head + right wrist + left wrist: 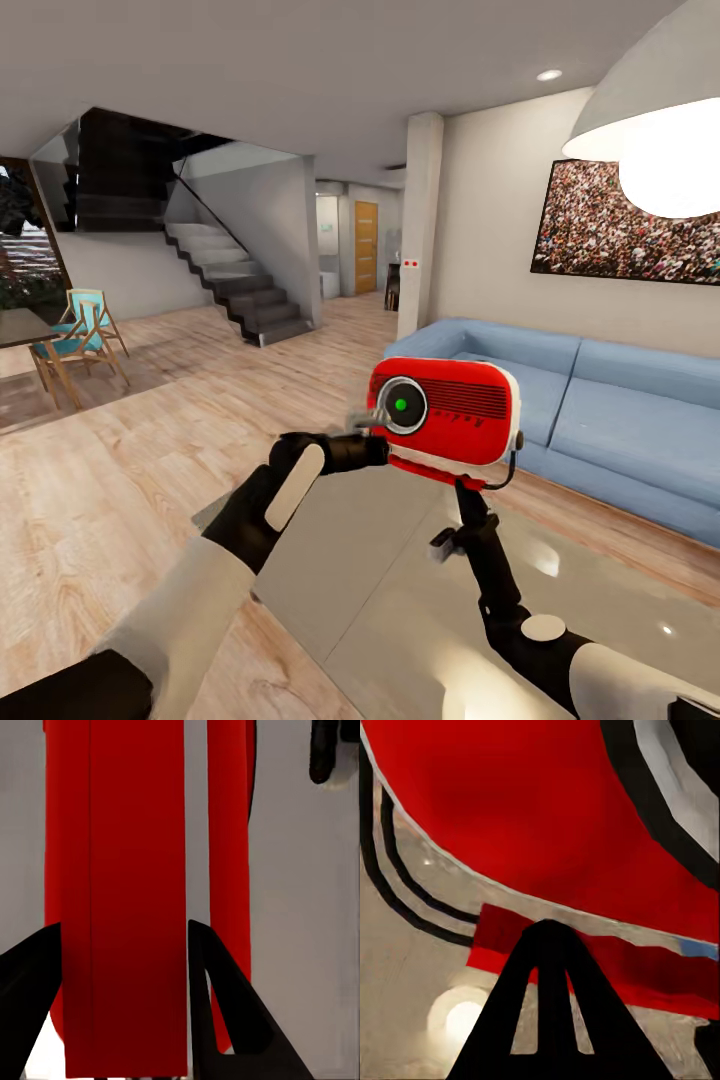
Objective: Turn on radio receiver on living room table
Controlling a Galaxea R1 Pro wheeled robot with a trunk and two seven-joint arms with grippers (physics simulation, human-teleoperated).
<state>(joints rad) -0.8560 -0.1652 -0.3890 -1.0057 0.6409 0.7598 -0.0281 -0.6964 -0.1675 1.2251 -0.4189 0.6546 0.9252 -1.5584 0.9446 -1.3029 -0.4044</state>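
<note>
Now my right gripper (468, 487) holds the radio receiver (447, 408) up above the table (400, 590).
Its fingers (225, 1012) pinch the red base; my left gripper (368, 418) meets the dial (401, 405), its spread unclear, the blue sofa (600, 420) behind.

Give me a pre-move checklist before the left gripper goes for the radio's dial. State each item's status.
1. Radio receiver held off the table: ok, it sits raised above the glossy top.
2. Right gripper clamped on the radio: ok, its fingers flank a red part from both sides in the right wrist view.
3. Dial facing the head camera: ok, green centre visible.
4. Left gripper near the dial: ok, its tip is beside the dial's edge.
5. Left gripper touching the dial: cannot tell.
6. Radio already on: cannot tell.
</note>
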